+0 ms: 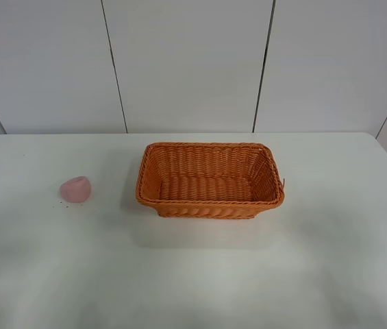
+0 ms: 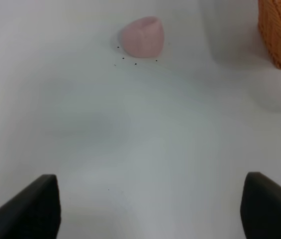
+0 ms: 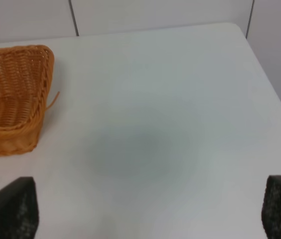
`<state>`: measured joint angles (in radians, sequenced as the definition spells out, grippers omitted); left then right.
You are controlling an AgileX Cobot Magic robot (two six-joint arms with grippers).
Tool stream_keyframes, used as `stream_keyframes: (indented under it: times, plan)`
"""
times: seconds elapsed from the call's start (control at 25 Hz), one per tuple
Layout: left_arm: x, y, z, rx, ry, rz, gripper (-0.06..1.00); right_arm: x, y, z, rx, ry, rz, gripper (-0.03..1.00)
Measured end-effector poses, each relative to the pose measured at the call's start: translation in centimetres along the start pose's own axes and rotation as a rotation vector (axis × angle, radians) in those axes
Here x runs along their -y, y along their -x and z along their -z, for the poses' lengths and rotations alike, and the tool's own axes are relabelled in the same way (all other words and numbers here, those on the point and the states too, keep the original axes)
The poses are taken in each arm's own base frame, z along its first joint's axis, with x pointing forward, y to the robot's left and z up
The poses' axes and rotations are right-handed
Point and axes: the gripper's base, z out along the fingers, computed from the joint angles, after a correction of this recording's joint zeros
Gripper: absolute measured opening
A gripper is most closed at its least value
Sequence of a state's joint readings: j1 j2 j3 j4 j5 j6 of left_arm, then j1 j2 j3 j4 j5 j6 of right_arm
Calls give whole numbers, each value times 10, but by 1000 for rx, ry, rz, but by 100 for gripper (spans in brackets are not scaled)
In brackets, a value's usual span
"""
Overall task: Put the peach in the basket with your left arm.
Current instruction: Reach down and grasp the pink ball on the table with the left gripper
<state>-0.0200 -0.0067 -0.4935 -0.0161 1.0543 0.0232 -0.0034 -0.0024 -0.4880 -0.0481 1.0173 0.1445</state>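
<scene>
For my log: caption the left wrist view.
Left tool open over the table, peach ahead, basket corner in view.

Light is coming in bright, flat and diffuse from overhead, with no glare showing. The table (image 1: 193, 281) is reading white with soft grey mottling. The basket (image 1: 210, 179) is casting a faint, fuzzy-edged shadow to its left and front. The peach (image 1: 75, 189) is throwing barely any. Both wrist views are looking soft, and the fingers of the left gripper (image 2: 150, 206) and right gripper (image 3: 147, 209) are showing as dark out-of-focus wedges. The right wrist view is showing a broad dim patch mid-table.
</scene>
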Motion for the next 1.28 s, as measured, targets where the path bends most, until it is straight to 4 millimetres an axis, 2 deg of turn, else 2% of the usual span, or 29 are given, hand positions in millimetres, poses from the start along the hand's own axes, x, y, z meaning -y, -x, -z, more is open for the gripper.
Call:
stream_keyframes:
  times: [0.44,0.56,0.68,0.8,0.96,1.12,1.28]
  plan:
    - [0,2,1,2,4,-1,84,0,0,0,0,0,0,69]
    - [0,18,-1,-52,4,2,84,0,0,0,0,0,0,69]
    - [-1,45,-13,-142,4,7,84,0,0,0,0,0,0,69]
    - [-2,78,-38,-216,2,16,84,0,0,0,0,0,0,69]
    - [-6,122,-92,-305,5,17,84,0,0,0,0,0,0,69]
    - [-10,158,-161,-391,-2,-29,84,0,0,0,0,0,0,69]
    - [-13,181,-230,-481,-6,-36,84,0,0,0,0,0,0,69]
